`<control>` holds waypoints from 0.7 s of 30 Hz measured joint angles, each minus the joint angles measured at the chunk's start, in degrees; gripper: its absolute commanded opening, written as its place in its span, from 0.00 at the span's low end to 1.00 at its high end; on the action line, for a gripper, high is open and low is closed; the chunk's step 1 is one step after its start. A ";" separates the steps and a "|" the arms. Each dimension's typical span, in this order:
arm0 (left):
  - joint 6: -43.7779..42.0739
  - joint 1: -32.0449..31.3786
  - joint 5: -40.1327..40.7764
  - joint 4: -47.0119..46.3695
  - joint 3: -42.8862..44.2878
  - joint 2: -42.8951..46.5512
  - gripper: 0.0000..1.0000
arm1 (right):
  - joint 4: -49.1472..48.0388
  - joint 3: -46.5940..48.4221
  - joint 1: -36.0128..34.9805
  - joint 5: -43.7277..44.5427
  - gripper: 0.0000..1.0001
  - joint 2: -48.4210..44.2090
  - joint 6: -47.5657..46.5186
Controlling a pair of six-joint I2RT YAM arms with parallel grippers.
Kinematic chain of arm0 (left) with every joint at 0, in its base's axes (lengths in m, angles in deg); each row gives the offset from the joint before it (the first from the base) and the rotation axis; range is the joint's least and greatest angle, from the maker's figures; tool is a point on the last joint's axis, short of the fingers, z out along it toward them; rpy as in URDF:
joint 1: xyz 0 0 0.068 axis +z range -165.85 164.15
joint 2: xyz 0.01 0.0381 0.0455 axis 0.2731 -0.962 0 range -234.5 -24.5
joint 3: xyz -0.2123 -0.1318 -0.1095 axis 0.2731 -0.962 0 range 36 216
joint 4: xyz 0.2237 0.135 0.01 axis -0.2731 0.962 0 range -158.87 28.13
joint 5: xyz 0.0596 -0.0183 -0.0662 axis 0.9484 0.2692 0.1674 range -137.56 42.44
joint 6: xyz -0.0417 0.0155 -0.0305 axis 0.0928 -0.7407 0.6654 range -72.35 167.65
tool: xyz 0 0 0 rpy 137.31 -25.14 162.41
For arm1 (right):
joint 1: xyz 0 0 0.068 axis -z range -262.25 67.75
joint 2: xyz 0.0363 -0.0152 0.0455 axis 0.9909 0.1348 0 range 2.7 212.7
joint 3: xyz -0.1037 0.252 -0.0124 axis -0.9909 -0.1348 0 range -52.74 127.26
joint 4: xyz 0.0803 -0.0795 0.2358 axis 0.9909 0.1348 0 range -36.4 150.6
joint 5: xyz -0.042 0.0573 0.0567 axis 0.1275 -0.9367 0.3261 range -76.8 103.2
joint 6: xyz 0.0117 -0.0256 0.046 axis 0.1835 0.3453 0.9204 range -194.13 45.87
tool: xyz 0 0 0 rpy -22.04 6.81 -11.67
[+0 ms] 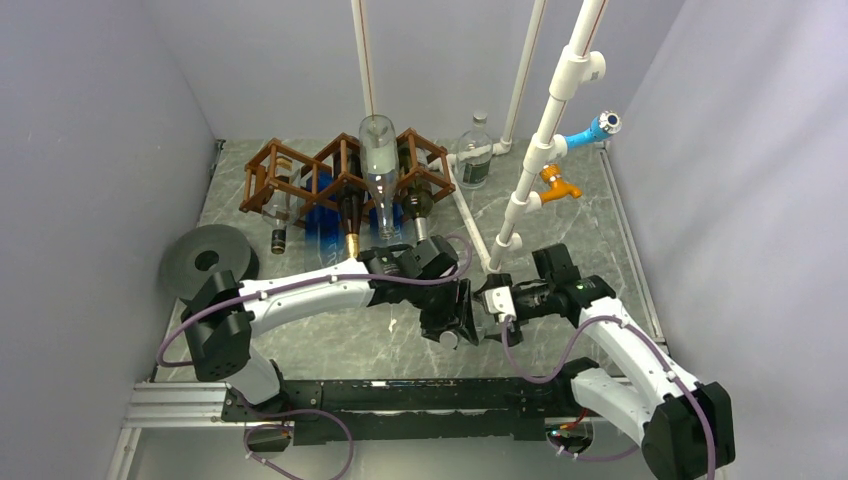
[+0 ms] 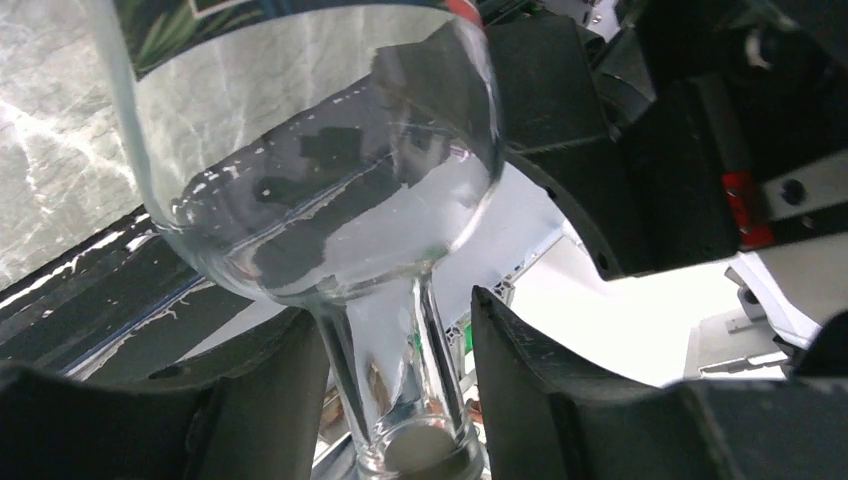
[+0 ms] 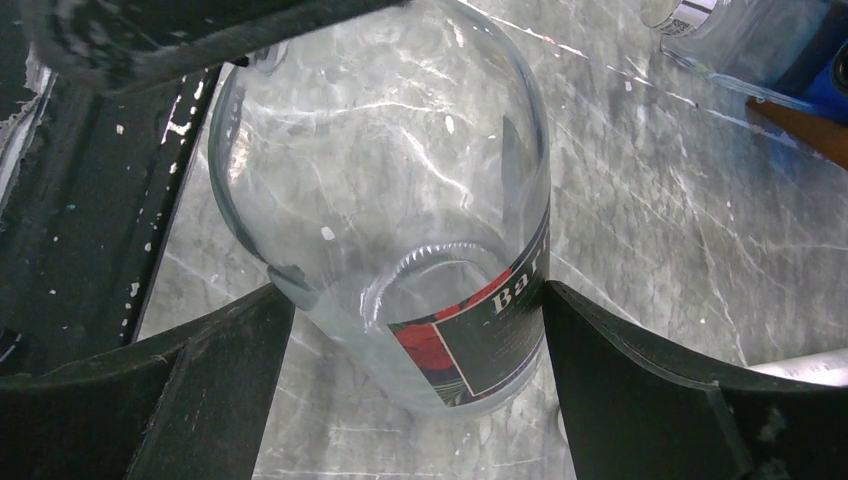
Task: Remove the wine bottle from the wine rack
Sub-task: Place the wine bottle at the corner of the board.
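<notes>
You are at the hand-over stage. The clear glass wine bottle with the red and dark label (image 2: 330, 170) is off the brown wooden lattice wine rack (image 1: 262, 172) and hangs over the grey marbled desk (image 3: 680, 200), between your two arms and well in front of the rack.

Your left fingers (image 2: 250, 400) stand around the slim neck but are spread a little. A gap shows beside the glass on one side, so judge that hold as slack.

Your right fingers (image 3: 210, 400) straddle the wide body at the label, one pad at each flank. They look to be right at the glass, but you cannot tell whether they are pressing it.

The next move calls for a sure squeeze on the body before the neck is let go altogether. Smooth round glass will likely slip or roll in a loose hold. Once the right side has it, draw the left arm back along the neck's line, then lower the bottle to bare desk.
</notes>
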 measured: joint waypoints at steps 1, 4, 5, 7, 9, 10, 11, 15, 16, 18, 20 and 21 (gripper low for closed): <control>0.02 0.02 -0.24 -0.61 0.07 0.11 0.59 | -0.07 0.15 0.00 0.04 0.91 0.20 -0.07; 0.04 0.15 -0.92 -2.01 0.07 0.68 0.59 | -0.52 0.20 0.00 0.04 0.91 0.46 0.02; 0.11 0.20 -0.94 -2.21 0.07 0.79 0.60 | -0.66 0.20 0.00 0.02 0.91 0.48 0.11; 0.15 0.39 -1.18 -2.38 0.04 0.81 0.61 | -0.83 0.20 0.00 0.02 0.92 0.50 0.31; 0.15 0.61 -1.57 -2.91 0.00 0.92 0.62 | -1.03 0.20 0.02 0.04 0.92 0.83 0.57; 0.22 0.70 -1.64 -3.08 -0.07 1.03 0.62 | -1.09 0.20 0.07 0.04 0.92 0.98 0.68; 0.22 0.83 -1.86 -3.32 -0.22 1.16 0.62 | -1.14 0.24 0.07 0.00 0.92 1.27 0.72; 0.28 1.66 -2.84 -4.50 -1.07 1.92 0.65 | -1.14 0.90 0.07 -0.31 0.93 2.58 0.72; 0.28 1.86 -3.06 -4.83 -1.16 2.10 0.66 | -1.07 1.16 0.09 -0.35 0.93 2.95 0.68; 0.28 2.21 -3.48 -5.25 -1.18 2.32 0.68 | -1.07 1.51 0.13 -0.55 0.93 3.61 0.66; 0.31 2.60 -4.02 -6.05 -1.49 2.56 0.69 | -1.07 1.86 0.13 -0.57 0.93 4.28 0.66; 0.26 2.80 -4.37 -6.54 -1.68 2.73 0.71 | -1.09 1.92 0.13 -0.59 0.93 4.52 0.63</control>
